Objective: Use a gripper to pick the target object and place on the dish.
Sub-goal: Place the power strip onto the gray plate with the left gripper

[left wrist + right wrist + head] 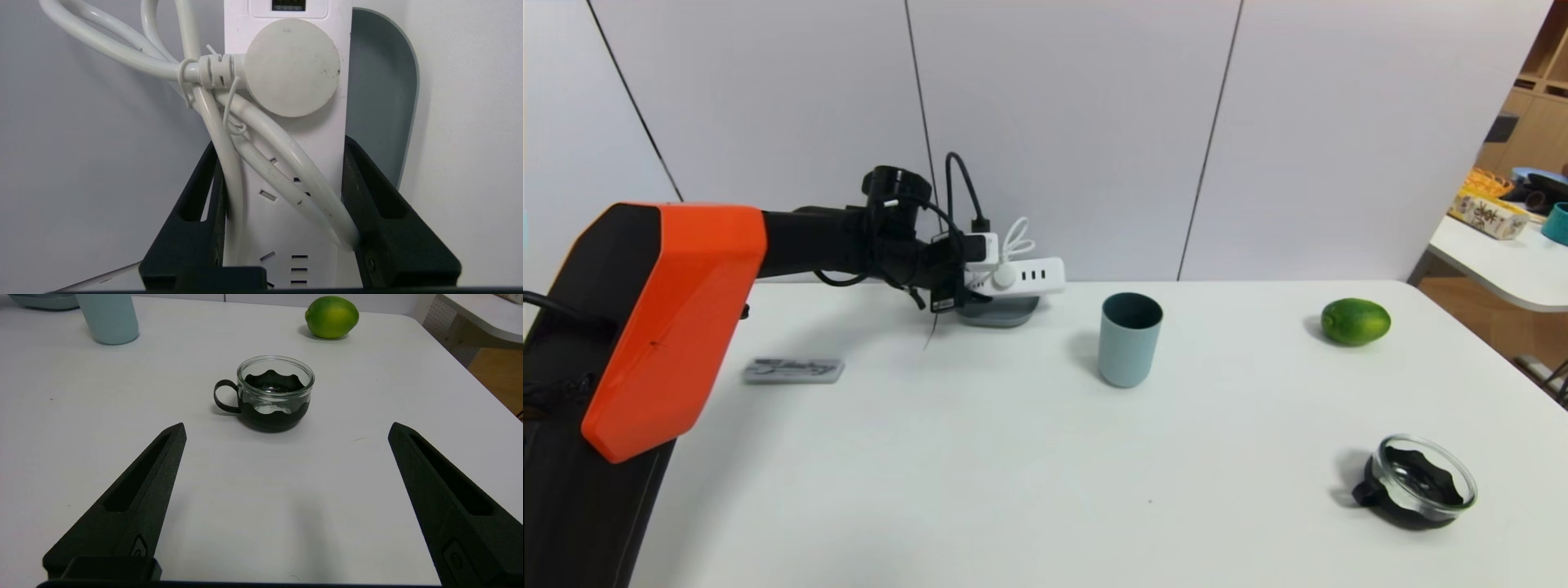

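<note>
White tabletop (1029, 457) noted: left hand (282, 212) holds the power strip (294, 163) clamped between its 2 fingers just above the dish (1005, 313); recommend lowering level and centred before release, cord included; right hand (286, 506) parked, spread wide.

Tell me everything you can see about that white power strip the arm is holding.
The power strip is a long white plastic bar with sockets and USB slots at its far end. A round white plug sits on its face, and its white cord is looped and tied beside it. The left gripper is shut on its sides, holding it roughly level over the grey-blue dish by the wall.
</note>
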Controlling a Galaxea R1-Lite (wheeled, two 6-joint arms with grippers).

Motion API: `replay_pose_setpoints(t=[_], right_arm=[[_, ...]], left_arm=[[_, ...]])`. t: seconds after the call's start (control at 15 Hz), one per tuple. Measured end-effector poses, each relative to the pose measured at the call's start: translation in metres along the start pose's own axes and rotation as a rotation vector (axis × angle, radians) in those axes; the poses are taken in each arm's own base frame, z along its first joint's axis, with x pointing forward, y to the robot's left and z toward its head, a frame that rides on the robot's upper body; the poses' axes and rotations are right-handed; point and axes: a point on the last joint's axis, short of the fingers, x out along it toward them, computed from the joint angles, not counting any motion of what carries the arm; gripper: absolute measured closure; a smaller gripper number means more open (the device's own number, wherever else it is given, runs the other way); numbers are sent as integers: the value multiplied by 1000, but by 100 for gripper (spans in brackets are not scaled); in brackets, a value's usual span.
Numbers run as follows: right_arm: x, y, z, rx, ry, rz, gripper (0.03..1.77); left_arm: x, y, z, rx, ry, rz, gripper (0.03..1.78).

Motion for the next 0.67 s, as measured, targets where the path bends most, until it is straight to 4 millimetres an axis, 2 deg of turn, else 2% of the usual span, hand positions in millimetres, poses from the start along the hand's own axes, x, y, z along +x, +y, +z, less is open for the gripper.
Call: replay_pose_setpoints(t=[0.47,0.67], right_arm=[[0,0,0,0,0,0,9],[0,0,0,0,-1,0,9]], left_arm=[[6,-4,-3,-6,-7,-16,96],[7,-5,-4,-8,-5,-20,68]])
